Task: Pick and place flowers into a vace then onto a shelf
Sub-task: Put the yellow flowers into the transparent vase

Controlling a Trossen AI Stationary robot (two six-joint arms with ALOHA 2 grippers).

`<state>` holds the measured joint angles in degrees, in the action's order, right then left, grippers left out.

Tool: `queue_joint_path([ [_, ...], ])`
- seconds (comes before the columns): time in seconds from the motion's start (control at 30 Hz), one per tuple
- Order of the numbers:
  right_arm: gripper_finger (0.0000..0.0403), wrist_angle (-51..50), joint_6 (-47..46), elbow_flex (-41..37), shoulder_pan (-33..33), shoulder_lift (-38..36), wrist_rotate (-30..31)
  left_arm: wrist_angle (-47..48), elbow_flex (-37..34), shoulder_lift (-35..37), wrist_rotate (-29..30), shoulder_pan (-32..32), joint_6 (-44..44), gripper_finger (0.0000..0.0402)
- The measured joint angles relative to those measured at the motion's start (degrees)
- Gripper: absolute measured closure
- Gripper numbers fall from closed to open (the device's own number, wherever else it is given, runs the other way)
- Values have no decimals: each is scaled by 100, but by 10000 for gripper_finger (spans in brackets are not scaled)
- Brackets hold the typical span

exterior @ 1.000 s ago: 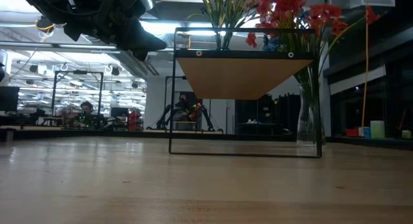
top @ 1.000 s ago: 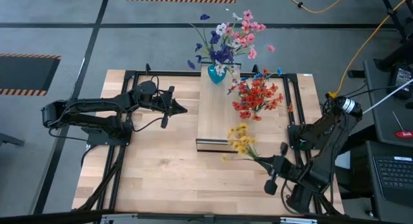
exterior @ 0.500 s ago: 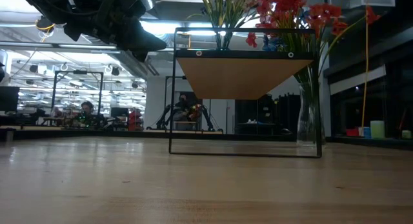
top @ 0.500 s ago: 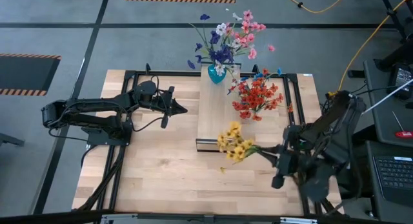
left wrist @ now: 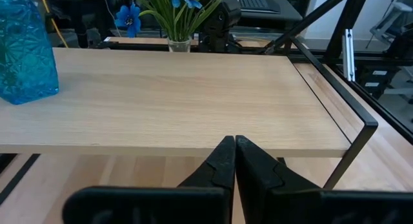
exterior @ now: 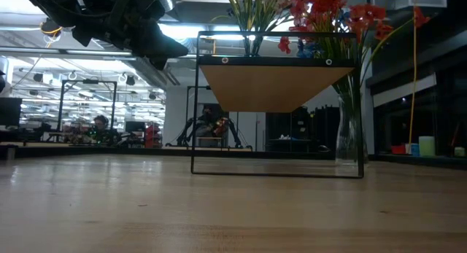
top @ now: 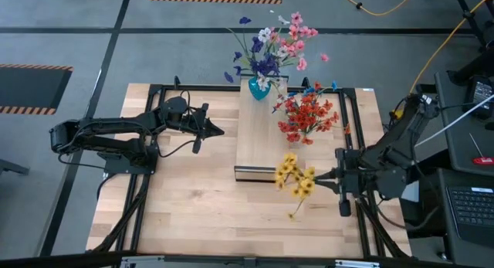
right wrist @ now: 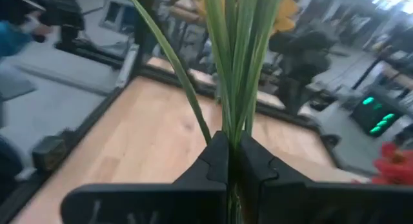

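Yellow flowers [top: 295, 177] clamped in right jaws [top: 333, 175], beside shelf [top: 258, 137]

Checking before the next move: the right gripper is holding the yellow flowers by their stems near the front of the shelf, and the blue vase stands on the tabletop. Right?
Not quite. The blue vase stands on the shelf, not the tabletop; the high view shows it. The right gripper does clamp the yellow flowers by their stems near the shelf's front.
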<state>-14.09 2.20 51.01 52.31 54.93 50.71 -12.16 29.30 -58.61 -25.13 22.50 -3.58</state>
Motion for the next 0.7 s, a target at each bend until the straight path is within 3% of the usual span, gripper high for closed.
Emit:
queue_joint_path([
  [0.4,397,5126,2406,-2925,12,-733,730,0,0,0,0,0,-16,397],
  [0.5,397,6221,2848,-3409,4,-795,986,2,0,0,0,0,-17,395],
  [0.7,397,7969,3968,-4080,-210,-788,934,1,0,0,0,0,-17,398],
])
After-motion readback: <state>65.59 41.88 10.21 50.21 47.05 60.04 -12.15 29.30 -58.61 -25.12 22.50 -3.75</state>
